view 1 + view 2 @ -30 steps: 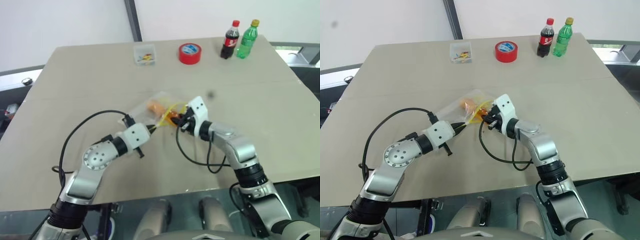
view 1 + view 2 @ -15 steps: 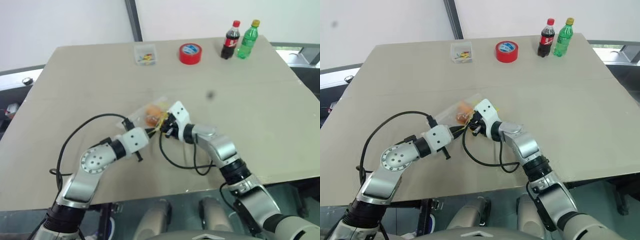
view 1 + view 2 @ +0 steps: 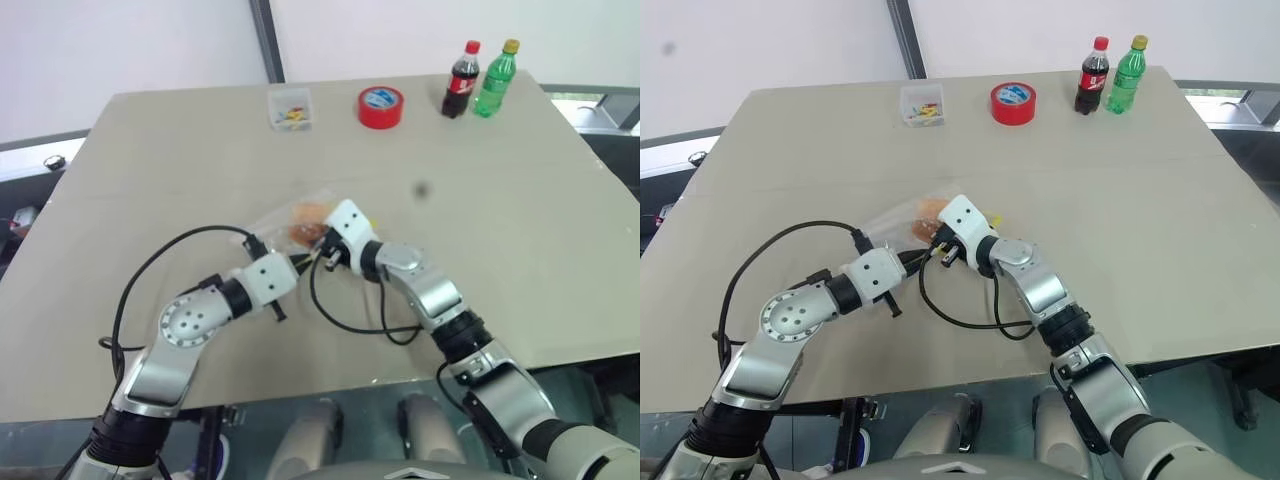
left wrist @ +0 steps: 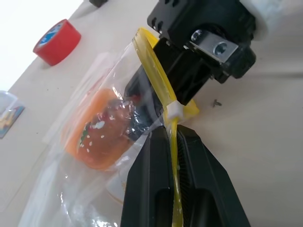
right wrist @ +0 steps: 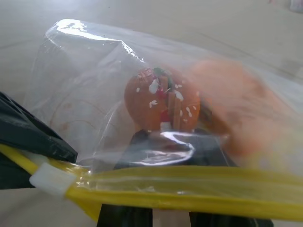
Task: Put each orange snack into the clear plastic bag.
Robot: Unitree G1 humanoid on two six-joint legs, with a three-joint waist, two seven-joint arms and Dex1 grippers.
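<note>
Clear plastic bag (image 3: 300,222), frame centre: left gripper (image 4: 173,156) clamps yellow seal, mouth held open; right gripper (image 3: 937,243) inserted, parted, depositing orange snack (image 5: 161,99).

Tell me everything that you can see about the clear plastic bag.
The clear plastic bag is thin, crinkly and see-through, with a yellow seal strip and a small white slider on it. It lies near the middle of the table, its mouth held up. The left gripper is shut on the seal strip. The right gripper reaches in through the mouth; its black fingers show behind the plastic. Two orange snacks sit inside, one sharp with pale specks, the other blurred beside it.
</note>
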